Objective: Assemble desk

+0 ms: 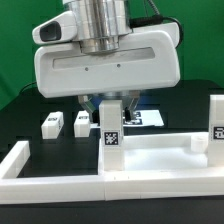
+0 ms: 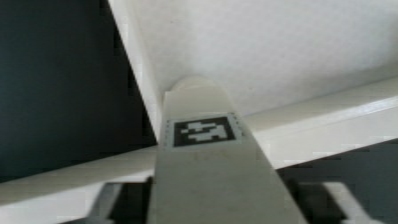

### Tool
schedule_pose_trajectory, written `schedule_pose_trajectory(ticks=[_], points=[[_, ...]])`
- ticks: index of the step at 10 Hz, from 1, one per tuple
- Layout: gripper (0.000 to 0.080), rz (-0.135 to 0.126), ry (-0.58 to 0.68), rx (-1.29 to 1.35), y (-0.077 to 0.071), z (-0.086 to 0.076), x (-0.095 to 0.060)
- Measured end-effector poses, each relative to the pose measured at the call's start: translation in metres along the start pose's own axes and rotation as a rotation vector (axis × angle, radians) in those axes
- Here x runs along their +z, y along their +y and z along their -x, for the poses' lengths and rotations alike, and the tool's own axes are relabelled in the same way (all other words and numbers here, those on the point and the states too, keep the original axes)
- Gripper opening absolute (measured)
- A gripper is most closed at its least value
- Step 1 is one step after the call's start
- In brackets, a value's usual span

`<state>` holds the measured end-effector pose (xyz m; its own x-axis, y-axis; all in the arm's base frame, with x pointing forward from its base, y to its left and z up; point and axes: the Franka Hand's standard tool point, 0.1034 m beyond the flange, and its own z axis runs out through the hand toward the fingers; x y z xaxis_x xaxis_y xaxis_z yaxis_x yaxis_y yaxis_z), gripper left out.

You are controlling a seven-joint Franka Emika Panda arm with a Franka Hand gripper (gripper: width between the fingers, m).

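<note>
Your claw (image 1: pixel 110 108) straddles an upright tagged leg (image 1: pixel 110 138) at frame centre. You cannot tell whether the jaws pinch it or stand just off it. That leg stands directly under the claw, at the left end of the desk top (image 1: pixel 155 148) in the lower centre, seating unconfirmed. Judged progress: a second leg (image 1: pixel 215 125) stands at the right edge, while a loose leg (image 1: pixel 52 123) and another loose leg (image 1: pixel 82 122) lie on the table (image 1: pixel 25 130) at middle left, so about half remains.

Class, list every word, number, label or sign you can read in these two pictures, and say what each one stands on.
No words, brands or numbers are readable.
The middle leg carries a black-and-white square marker tag: a pattern, not text.
The right leg carries another, too small to make out.
The small legs show dark marks, too blurred to read.
</note>
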<state>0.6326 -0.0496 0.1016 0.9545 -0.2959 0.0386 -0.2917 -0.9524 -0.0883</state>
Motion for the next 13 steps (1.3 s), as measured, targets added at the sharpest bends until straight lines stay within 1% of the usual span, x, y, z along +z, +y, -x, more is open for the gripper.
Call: schedule_pose_trajectory(ticks=[2,4,6,7,8,10,11,13], points=[[0.0290,-0.001,0.000,0.146,0.0003,-0.0001,-0.0001],[0.0290,0.003,0.001,0.354,0.0002,-0.0002,-0.0003],[0.0290,0.004,-0.020,0.687,-0.0014,0.0001,-0.0009],[0.0290,0.001,-0.051,0.950,-0.0047,-0.0002,-0.0039],[0.0290,-0.004,-0.053,1.059,-0.0047,-0.0015,-0.0051],[0.0290,-0.025,-0.071,1.327,-0.0058,-0.0030,-0.0053],[0.0290,-0.030,-0.072,1.417,-0.0071,-0.0034,-0.0047],[0.0290,-0.029,-0.064,1.551,-0.0079,-0.0046,-0.0035]])
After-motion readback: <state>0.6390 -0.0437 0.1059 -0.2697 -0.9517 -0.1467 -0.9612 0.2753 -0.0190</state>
